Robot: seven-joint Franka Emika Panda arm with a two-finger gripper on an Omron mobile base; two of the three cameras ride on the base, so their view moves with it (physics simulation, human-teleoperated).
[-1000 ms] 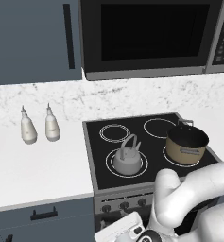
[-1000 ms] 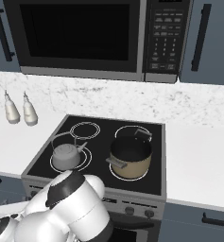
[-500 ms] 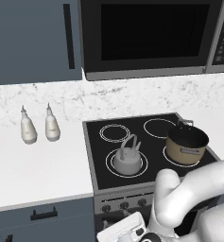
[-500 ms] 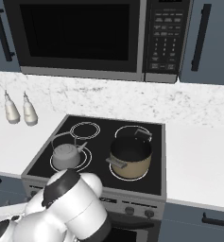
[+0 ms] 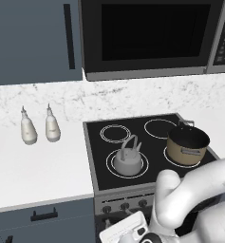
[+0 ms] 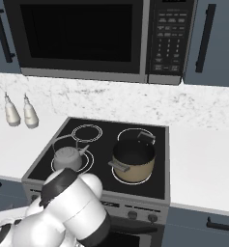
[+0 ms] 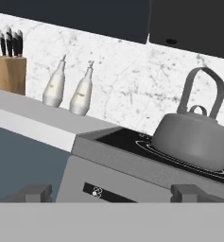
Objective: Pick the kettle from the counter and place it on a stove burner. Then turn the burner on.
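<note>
Hand (image 7: 111,191) fingers apart, empty; domed metal kettle (image 5: 128,158) upright on ringed burner (image 5: 110,167).

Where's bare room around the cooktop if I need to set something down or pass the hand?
Free: the counter between the two white bottles and the cooktop's left edge, both back burners, and the counter right of the stove in the right base view. Crowded: the front burners, taken by the kettle and the tan pot.

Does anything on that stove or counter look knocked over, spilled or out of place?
Nothing stands out. The kettle sits upright on the front left burner, the pot upright on another ring, and two white bottles stand side by side on the counter. No spills or damage are visible.
</note>
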